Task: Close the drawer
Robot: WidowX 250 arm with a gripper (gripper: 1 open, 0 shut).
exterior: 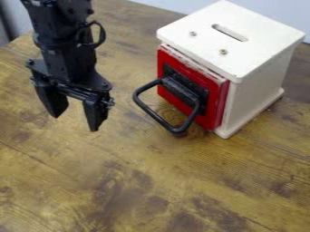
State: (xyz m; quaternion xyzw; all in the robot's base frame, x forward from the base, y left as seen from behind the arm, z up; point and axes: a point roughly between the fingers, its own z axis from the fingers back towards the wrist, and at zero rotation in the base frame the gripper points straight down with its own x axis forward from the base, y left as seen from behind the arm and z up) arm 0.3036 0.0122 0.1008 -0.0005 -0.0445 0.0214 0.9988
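The red drawer (191, 84) with a black centre panel sits in the front of a cream-white cube box (233, 47). Its red front stands slightly out from the box face. Its large black loop handle (162, 107) sticks out forward above the table. My black gripper (72, 112) is to the left of the handle, pointing down at the table, its two fingers spread apart and empty. It is apart from the handle and the drawer.
The wooden table (182, 181) extends in front and to the left. The box has two screws and a slot on its top. A light grey wall shows beyond the table's far left edge (13, 23).
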